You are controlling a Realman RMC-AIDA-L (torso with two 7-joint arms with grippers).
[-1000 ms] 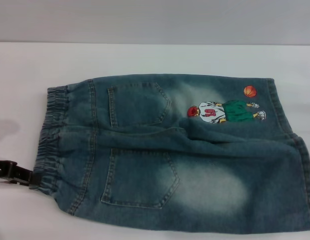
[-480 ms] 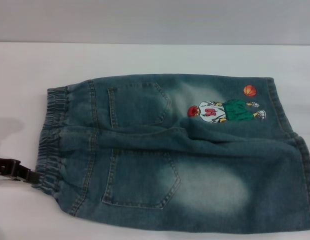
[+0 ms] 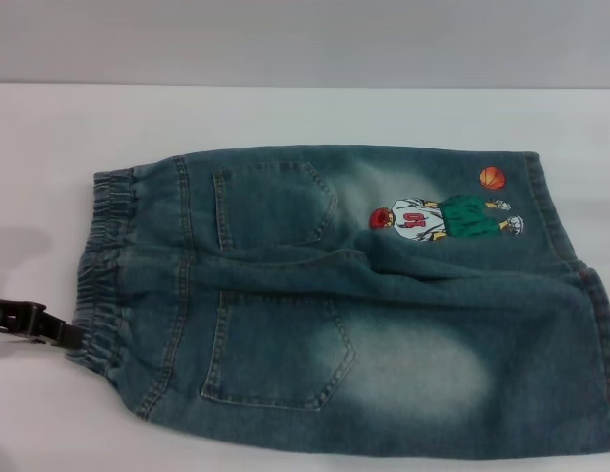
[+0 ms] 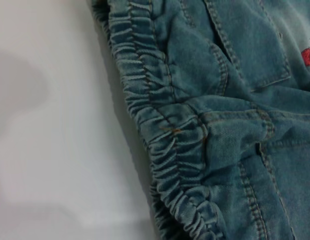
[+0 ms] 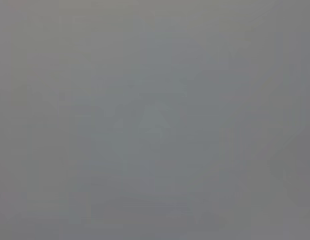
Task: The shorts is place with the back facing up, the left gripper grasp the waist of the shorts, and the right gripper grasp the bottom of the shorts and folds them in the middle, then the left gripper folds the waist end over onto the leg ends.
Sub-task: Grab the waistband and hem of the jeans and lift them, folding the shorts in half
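Shorts (image 3: 354, 295) flat on table (image 3: 285, 113), back up. Left gripper (image 3: 74, 336) touching waist (image 3: 103, 265) near corner (finger state: can't tell). Right gripper unseen.

We see a white table (image 3: 315, 113) bearing the shorts (image 3: 384, 315), spread flat, back pockets up, waist to the left.

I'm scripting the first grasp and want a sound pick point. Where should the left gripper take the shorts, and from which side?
Take the shorts by the waist, the gathered elastic band at their left end, at its near corner. Come in low from the robot's left, where the left gripper already sits: the puckered ridge there gives a thick edge to pinch.
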